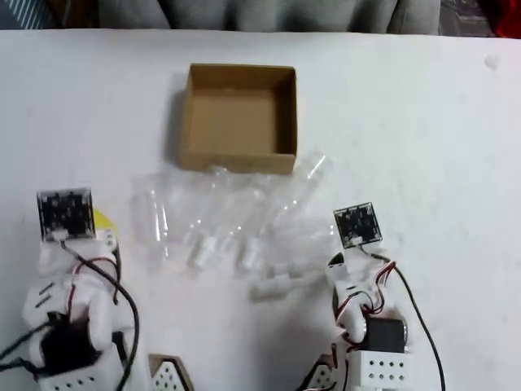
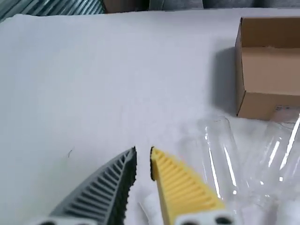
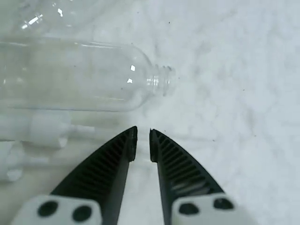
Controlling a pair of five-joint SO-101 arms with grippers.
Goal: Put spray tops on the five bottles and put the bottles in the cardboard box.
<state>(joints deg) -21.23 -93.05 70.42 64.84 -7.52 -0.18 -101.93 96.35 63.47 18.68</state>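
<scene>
The open cardboard box (image 1: 240, 118) stands at the table's middle back and holds nothing; its corner (image 2: 269, 65) shows in the left wrist view. Several clear bottles (image 1: 203, 224) without tops lie on their sides in front of it. White spray tops (image 1: 269, 285) lie loose near their front edge. My left gripper (image 2: 143, 157), with grey and yellow fingers, is shut on nothing over bare table beside a bottle (image 2: 215, 154). My right gripper (image 3: 143, 140), black-fingered, is shut and empty just short of a bottle (image 3: 84, 77) with a bare neck. A spray top (image 3: 42, 129) lies beside it.
The left arm (image 1: 73, 301) sits at the front left corner, the right arm (image 1: 362, 309) at the front right. White table (image 1: 423, 122) stretches to the right of the box and also to its left. A chair back runs along the far edge.
</scene>
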